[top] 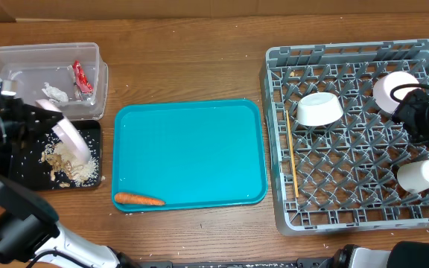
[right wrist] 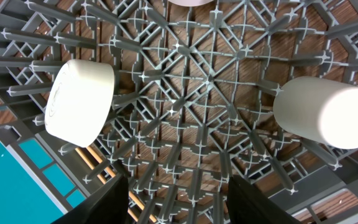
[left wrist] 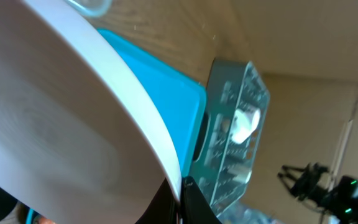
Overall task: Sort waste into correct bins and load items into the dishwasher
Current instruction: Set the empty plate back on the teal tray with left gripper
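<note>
My left gripper [top: 42,117] is shut on the rim of the white plate [top: 73,138] and holds it tilted over the black tray [top: 19,165]. In the left wrist view the plate [left wrist: 61,112] fills the left and the fingers [left wrist: 180,200] pinch its edge. White rice [top: 84,171] and peanut shells [top: 53,156] lie on the black tray. The clear tub [top: 21,58] holds crumpled foil [top: 54,93] and a red wrapper [top: 82,77]. The carrot [top: 138,199] lies on the teal tray. My right gripper [top: 423,112] is open and empty above the grey dish rack [top: 348,190].
The teal tray [top: 192,149] sits mid-table. In the rack lie a bowl [top: 319,109], a second bowl [top: 395,88], a cup [top: 421,176] and chopsticks [top: 293,171]. The right wrist view shows the open fingers [right wrist: 179,200], the bowl [right wrist: 79,102], cup [right wrist: 328,115] and chopsticks [right wrist: 97,165].
</note>
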`<action>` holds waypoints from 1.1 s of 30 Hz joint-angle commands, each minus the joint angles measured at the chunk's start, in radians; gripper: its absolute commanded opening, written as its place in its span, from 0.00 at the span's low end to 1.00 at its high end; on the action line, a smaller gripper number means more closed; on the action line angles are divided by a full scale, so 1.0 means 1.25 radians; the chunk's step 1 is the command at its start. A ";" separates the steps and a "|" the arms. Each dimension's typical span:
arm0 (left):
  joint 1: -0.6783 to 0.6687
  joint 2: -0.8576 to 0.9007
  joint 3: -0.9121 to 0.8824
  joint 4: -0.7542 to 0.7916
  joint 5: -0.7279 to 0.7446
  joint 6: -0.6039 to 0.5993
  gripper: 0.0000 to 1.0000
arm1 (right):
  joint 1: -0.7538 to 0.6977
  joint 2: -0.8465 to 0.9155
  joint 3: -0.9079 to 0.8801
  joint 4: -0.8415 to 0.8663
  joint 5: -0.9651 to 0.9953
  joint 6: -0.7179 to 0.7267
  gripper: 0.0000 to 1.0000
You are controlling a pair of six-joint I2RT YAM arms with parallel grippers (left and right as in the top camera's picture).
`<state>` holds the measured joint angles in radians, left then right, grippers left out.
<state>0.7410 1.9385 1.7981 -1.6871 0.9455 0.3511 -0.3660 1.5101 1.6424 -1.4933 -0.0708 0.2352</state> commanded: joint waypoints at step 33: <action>-0.987 0.064 0.017 0.308 -0.657 -0.560 0.04 | 0.002 -0.004 -0.002 0.002 0.007 -0.003 0.54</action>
<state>-0.4713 1.9675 1.8000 -1.3060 0.1780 -0.3077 -0.3660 1.5101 1.6424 -1.4937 -0.0704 0.2352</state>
